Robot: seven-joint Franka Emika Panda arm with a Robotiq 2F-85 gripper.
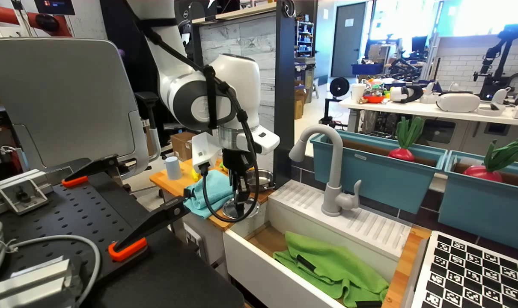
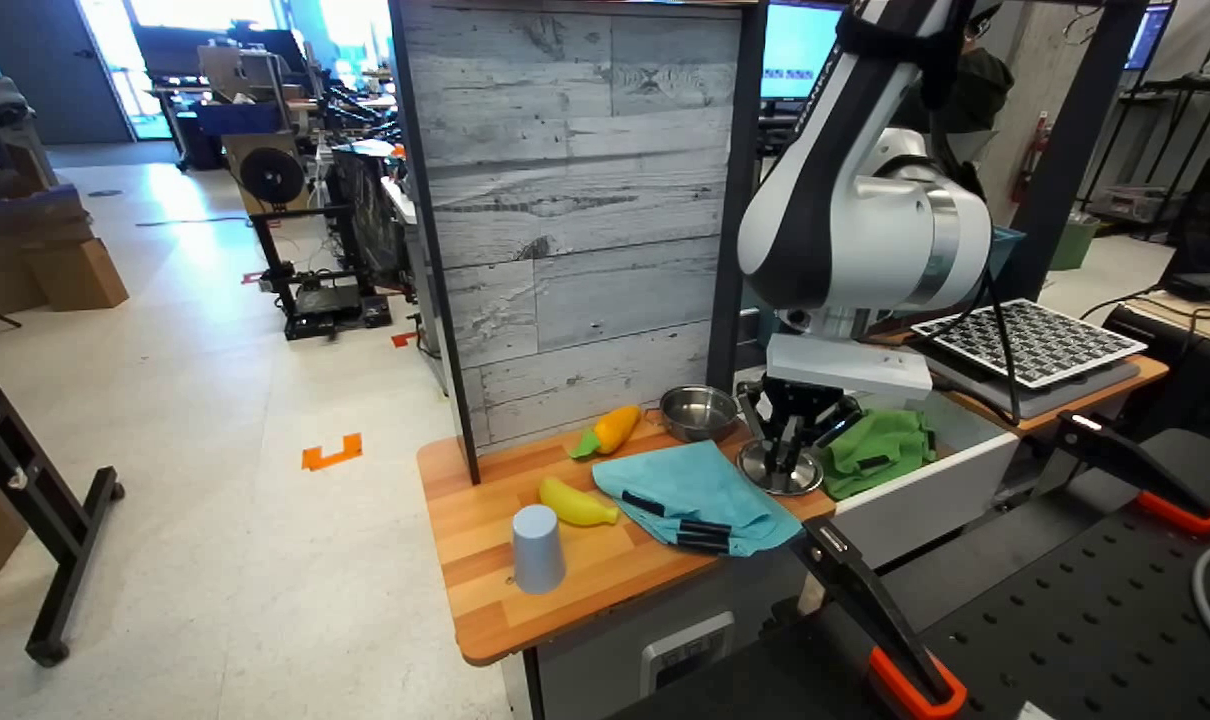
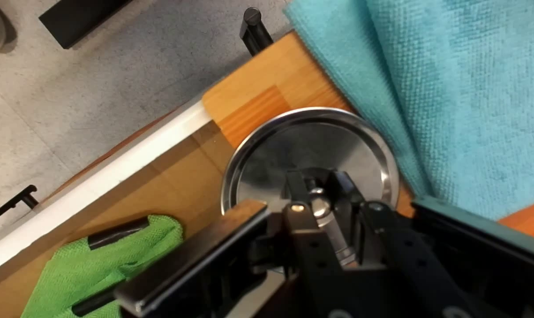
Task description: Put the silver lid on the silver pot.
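The silver lid is a round shiny metal disc with a knob in its middle. It is at the counter's sink-side corner, beside the teal cloth, and shows in both exterior views. My gripper points down over the lid's centre, its fingers close together on the knob; it also shows in both exterior views. I cannot tell if the lid is off the counter. The silver pot stands uncovered at the back by the wall panel, partly behind the gripper in an exterior view. It is outside the wrist view.
The teal cloth, a yellow banana, an orange-yellow vegetable and a blue cup lie or stand on the wooden counter. The sink with a green cloth and the faucet adjoin it.
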